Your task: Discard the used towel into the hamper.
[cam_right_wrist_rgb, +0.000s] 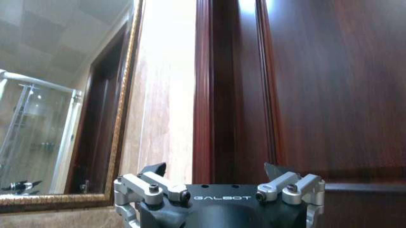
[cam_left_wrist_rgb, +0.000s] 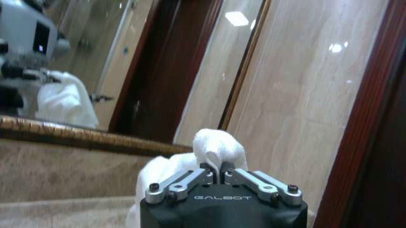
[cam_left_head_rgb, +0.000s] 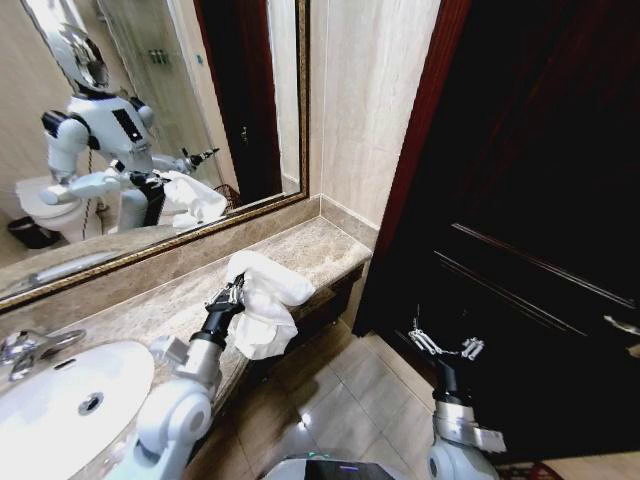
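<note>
White towel (cam_left_head_rgb: pixel 265 300) in left claw (cam_left_head_rgb: pixel 232 292)

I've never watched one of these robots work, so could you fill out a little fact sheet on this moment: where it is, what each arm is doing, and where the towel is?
Place: bathroom, at a marble counter with a sink, below a mirror
Towel: white towel, crumpled, hanging at the counter's front edge
Left gripper: left gripper, fingers shut on the towel
Right gripper: right gripper, fingers open, empty, low before the dark wooden door
Floor: beige tiles
</note>
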